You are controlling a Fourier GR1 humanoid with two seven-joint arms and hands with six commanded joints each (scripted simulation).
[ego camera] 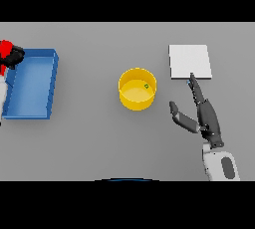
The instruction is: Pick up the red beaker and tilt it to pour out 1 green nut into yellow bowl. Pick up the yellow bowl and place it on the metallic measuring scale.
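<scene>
The yellow bowl [137, 89] stands at the table's middle with one green nut [146, 86] inside it. At the far left edge my left hand [14, 57] is curled round the red beaker [6, 50], over the blue tray's left corner. The metallic scale [190, 61], a pale square plate, lies at the back right. My right hand [206, 116] is open to the right of the bowl, fingers straight and pointing up toward the scale's front edge, thumb spread toward the bowl, clear of the bowl.
A blue rectangular tray [32, 84] lies at the left of the table, between my left hand and the bowl.
</scene>
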